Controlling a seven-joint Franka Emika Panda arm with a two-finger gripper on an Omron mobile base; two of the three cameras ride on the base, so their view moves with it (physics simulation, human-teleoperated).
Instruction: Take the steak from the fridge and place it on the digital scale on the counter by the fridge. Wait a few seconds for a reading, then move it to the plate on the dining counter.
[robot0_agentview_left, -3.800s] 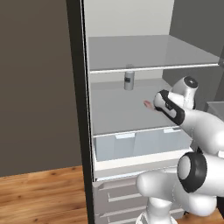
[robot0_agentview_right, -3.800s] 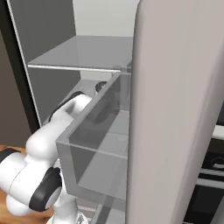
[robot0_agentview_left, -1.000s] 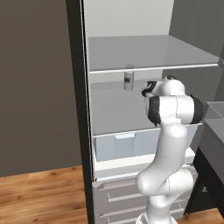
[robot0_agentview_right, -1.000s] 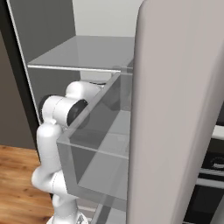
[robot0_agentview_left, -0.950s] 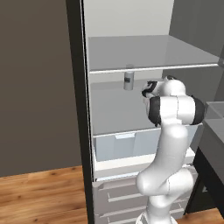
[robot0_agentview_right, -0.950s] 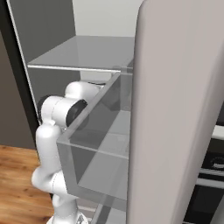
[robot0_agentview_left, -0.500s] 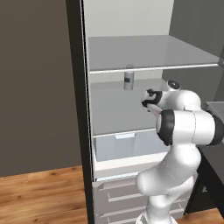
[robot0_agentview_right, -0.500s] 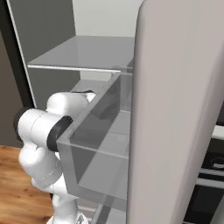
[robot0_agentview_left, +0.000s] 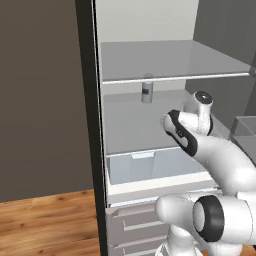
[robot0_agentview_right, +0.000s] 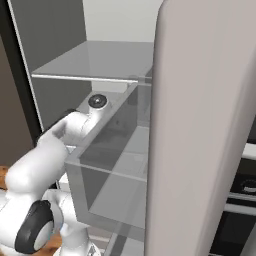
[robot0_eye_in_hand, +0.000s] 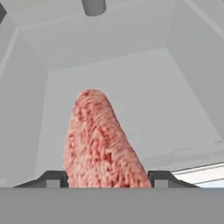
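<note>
The steak (robot0_eye_in_hand: 103, 144), a pinkish-red slab of raw meat, stands out from between my two dark fingertips (robot0_eye_in_hand: 52, 178) in the hand view, above the pale floor of the fridge shelf (robot0_eye_in_hand: 144, 100). My gripper (robot0_eye_in_hand: 105, 179) is shut on it. In the left base view my arm reaches into the fridge (robot0_agentview_left: 86, 125) at its middle shelf (robot0_agentview_left: 130, 130), and the arm's own links hide the hand. The digital scale, the plate and the dining counter are out of view.
A small grey can (robot0_agentview_left: 147, 92) stands at the back of the middle shelf, under the glass shelf (robot0_agentview_left: 170, 62). Below lies a translucent bluish drawer (robot0_agentview_left: 150, 165). The open fridge door (robot0_agentview_right: 200, 125) rises close on the right, with its clear door bin (robot0_agentview_right: 115, 160).
The arm has folded down from an upright pose, its elbow dropping low to the right. The steak no longer lies on the shelf where it showed at first.
</note>
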